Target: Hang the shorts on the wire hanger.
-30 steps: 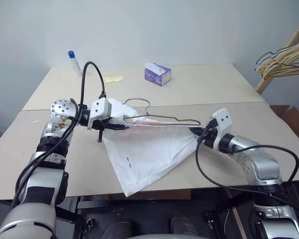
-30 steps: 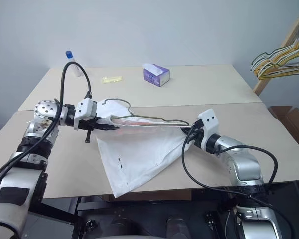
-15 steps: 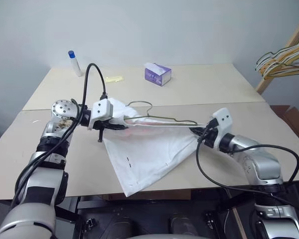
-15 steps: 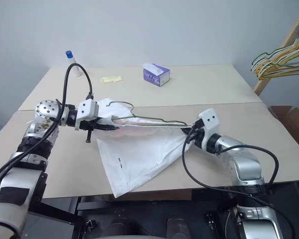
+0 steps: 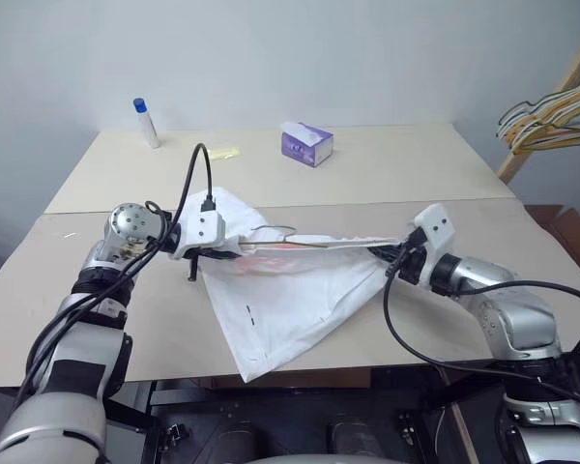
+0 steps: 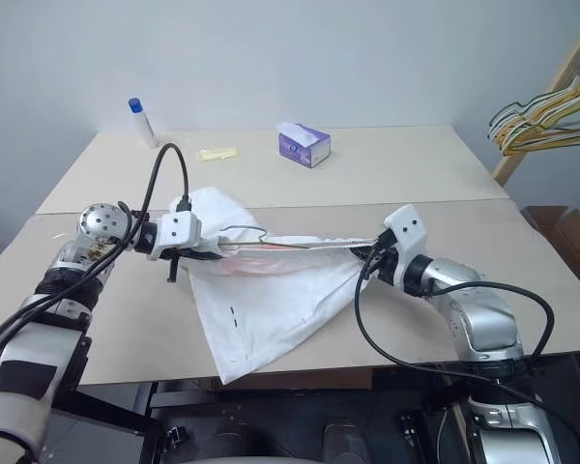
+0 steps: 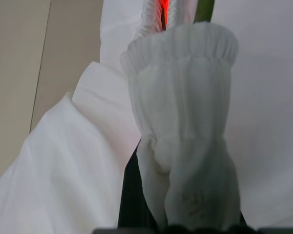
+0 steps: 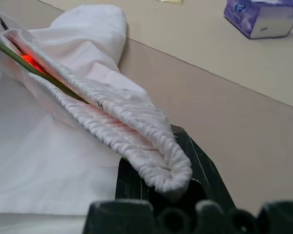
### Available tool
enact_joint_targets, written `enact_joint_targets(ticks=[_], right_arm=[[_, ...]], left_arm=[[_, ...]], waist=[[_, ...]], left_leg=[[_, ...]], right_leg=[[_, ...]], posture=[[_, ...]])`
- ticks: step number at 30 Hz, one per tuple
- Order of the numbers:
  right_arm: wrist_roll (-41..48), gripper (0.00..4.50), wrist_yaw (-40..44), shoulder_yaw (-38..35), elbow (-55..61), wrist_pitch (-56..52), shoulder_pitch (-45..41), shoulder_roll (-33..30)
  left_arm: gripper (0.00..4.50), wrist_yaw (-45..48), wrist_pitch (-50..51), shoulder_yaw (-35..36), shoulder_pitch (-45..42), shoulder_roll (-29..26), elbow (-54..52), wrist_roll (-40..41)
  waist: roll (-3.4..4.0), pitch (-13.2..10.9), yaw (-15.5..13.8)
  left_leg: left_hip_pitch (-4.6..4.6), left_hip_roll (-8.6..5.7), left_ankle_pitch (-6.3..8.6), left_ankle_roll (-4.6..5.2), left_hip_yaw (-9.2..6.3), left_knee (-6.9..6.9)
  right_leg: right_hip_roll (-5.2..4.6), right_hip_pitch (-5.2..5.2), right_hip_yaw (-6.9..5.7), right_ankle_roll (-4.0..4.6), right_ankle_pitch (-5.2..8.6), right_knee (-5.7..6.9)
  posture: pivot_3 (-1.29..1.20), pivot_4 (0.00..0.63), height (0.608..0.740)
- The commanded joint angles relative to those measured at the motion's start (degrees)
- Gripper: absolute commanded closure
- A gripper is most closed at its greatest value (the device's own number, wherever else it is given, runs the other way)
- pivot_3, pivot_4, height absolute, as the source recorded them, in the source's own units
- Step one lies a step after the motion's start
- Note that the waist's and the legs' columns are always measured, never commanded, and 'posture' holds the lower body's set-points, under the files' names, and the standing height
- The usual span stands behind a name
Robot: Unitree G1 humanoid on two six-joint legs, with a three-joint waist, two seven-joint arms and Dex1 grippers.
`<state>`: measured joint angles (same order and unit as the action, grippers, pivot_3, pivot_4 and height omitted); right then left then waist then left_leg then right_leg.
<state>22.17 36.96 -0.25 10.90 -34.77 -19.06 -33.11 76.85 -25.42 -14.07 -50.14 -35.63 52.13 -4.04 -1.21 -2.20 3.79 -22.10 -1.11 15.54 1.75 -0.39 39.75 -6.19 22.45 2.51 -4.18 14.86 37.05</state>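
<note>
From the head views, the table carries a purple tissue box with a tissue peeking from its top, a small white bottle with a blue cap and a flat yellow packet, all well behind the work and apart from it. A bunch of striped hangers hangs on a wooden frame off the table's right side. Nothing stands between the arms and the cloth.

The shorts lie near the front of the table, the waistband stretched in a taut line running left to right between the two grippers, the legs spread on the table toward the front edge. The left gripper is clamped on one end of the waistband, the right gripper on the other. The wire hanger lies along that same line, its hook poking out by the left gripper.

In the left wrist view, gathered waistband wraps over the dark fingers.

In the right wrist view, the hanger seems to run inside the waistband opening, though cloth hides much of it.
</note>
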Motion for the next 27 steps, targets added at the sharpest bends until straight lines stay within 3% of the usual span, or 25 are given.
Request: enact_joint_targets(ticks=[1,6,10,15,19,24,27], right_arm=[[-1.1,4.48,-0.4,-0.4,6.6,1.2,-1.6,-1.2],[-0.9,4.48,1.1,3.2,10.6,1.1,-1.9,-0.1],[-4.6,3.32,1.3,6.2,8.7,2.7,-2.5,-0.5],[-7.5,1.58,1.6,7.5,9.0,1.6,-2.1,-2.1],[-5.9,0.15,4.9,3.9,11.3,1.5,-1.1,-6.1],[4.4,0.04,11.5,-5.3,14.0,-1.6,-3.7,-11.0],[4.7,0.04,15.8,-4.2,10.7,-1.9,-9.0,-15.0]], left_arm=[[4.50,-0.1,4.4,1.3,-2.9,0.3,0.7,0.5],[4.50,1.9,9.9,3.7,-4.3,3.4,-0.9,4.8],[4.50,2.3,10.4,4.0,-4.9,3.6,-1.0,4.7],[4.50,2.0,11.2,4.6,-5.6,3.3,-0.8,5.0],[4.50,2.6,11.4,5.1,-5.4,3.0,-1.6,5.3],[4.50,3.7,11.6,5.5,-5.4,2.8,-2.4,5.5],[4.50,4.4,11.8,5.7,-5.2,3.1,-3.2,5.9]], waist=[[0.00,0.0,0.0],[-0.01,0.0,0.0],[-0.01,0.0,0.1],[-0.01,0.0,0.1],[-0.02,0.0,0.0],[-0.03,0.0,-0.4],[-0.03,0.0,-0.4]], left_leg=[[-0.01,0.00,0.00,0.00,0.00,0.01],[-0.05,0.00,0.00,0.01,-0.01,0.02],[-0.04,-0.01,0.00,0.01,-0.01,0.04],[-0.05,-0.01,0.00,0.01,-0.01,0.04],[-0.05,-0.01,0.00,0.01,-0.01,0.04],[-0.07,0.00,0.01,0.01,-0.02,0.04],[0.00,0.01,0.01,0.01,0.02,0.04]], right_leg=[[0.00,0.00,-0.01,0.00,0.00,0.00],[0.00,0.01,-0.03,-0.01,0.00,-0.01],[0.00,0.01,-0.03,-0.01,0.00,-0.01],[0.00,0.01,-0.04,-0.01,0.00,-0.02],[0.00,0.01,-0.04,-0.01,0.00,-0.02],[0.00,0.01,-0.05,-0.01,0.00,-0.07],[0.00,-0.02,-0.03,0.00,0.00,-0.05]], posture=[[-0.07,0.000,0.740],[-0.07,0.000,0.740],[-0.08,0.000,0.740],[-0.07,0.000,0.740],[-0.07,0.000,0.740],[-0.06,0.000,0.740],[-0.07,0.000,0.740]])
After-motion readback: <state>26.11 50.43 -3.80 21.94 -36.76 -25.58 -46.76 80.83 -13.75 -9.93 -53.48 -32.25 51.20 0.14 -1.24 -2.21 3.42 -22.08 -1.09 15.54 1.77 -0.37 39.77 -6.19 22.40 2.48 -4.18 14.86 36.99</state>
